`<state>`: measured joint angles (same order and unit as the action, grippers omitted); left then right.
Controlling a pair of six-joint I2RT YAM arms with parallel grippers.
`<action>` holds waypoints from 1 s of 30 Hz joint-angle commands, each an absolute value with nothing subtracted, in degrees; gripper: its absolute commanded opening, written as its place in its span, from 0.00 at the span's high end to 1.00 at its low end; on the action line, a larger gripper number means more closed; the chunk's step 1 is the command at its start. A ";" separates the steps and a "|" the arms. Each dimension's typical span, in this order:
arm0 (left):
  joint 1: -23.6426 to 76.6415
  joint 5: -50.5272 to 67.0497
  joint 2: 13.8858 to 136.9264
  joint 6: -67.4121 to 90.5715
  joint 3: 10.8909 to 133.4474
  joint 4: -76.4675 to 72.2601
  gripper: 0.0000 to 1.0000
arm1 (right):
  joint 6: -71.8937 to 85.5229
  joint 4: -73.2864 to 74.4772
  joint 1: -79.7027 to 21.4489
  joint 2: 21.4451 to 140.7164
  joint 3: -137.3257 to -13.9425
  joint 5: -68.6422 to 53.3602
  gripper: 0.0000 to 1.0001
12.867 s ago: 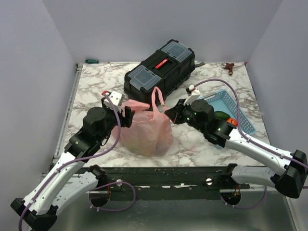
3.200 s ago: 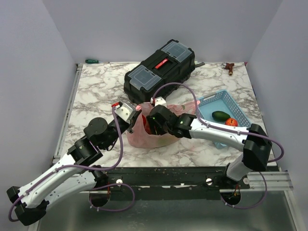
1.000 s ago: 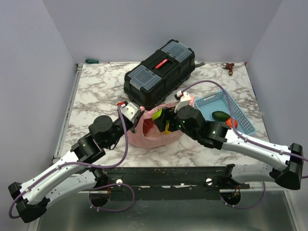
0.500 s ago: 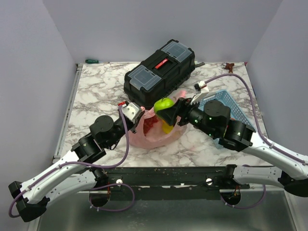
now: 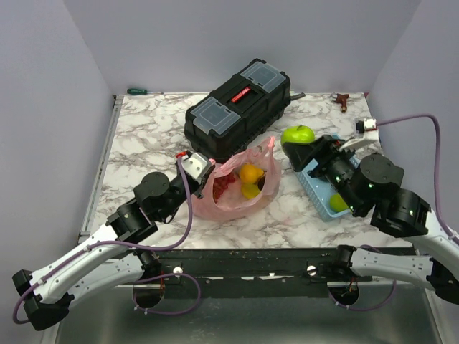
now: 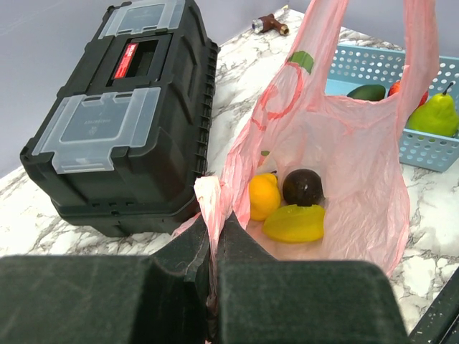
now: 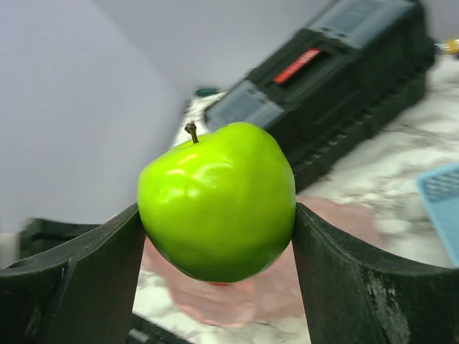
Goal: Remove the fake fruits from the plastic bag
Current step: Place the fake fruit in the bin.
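The pink plastic bag [image 5: 267, 166] lies open on the marble table, its near rim pinched in my shut left gripper [image 6: 214, 231] [image 5: 204, 179]. Inside the plastic bag [image 6: 344, 150] rest a yellow lemon [image 6: 262, 196], a dark round fruit [image 6: 303, 186] and a yellow piece [image 6: 295, 223]; the top view also shows something red [image 5: 224, 184]. My right gripper [image 7: 217, 213] [image 5: 300, 145] is shut on a green apple [image 7: 217, 201] [image 5: 297, 134], held in the air right of the bag, not yet over the basket.
A black toolbox [image 5: 239, 107] [image 6: 122, 129] stands just behind the bag. The light blue basket [image 6: 373, 66] [image 5: 318, 188] at the right holds a green pear [image 6: 434, 115], a dark green fruit [image 6: 367, 92] and a red one. A screwdriver [image 5: 136, 91] lies at the back left.
My right gripper has lifted the green apple out of the bag and carried it right, toward the basket. The left gripper still pinches the bag's rim in the same place.
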<state>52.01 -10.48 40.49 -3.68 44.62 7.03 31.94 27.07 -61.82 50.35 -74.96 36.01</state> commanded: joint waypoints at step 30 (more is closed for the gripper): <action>53.83 -13.27 39.95 -4.82 46.66 8.22 1.00 | 32.33 28.97 -29.69 52.93 -48.87 36.75 0.68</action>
<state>53.28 -11.64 40.32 -4.03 44.71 7.53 40.47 36.91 -46.33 48.82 -49.25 56.25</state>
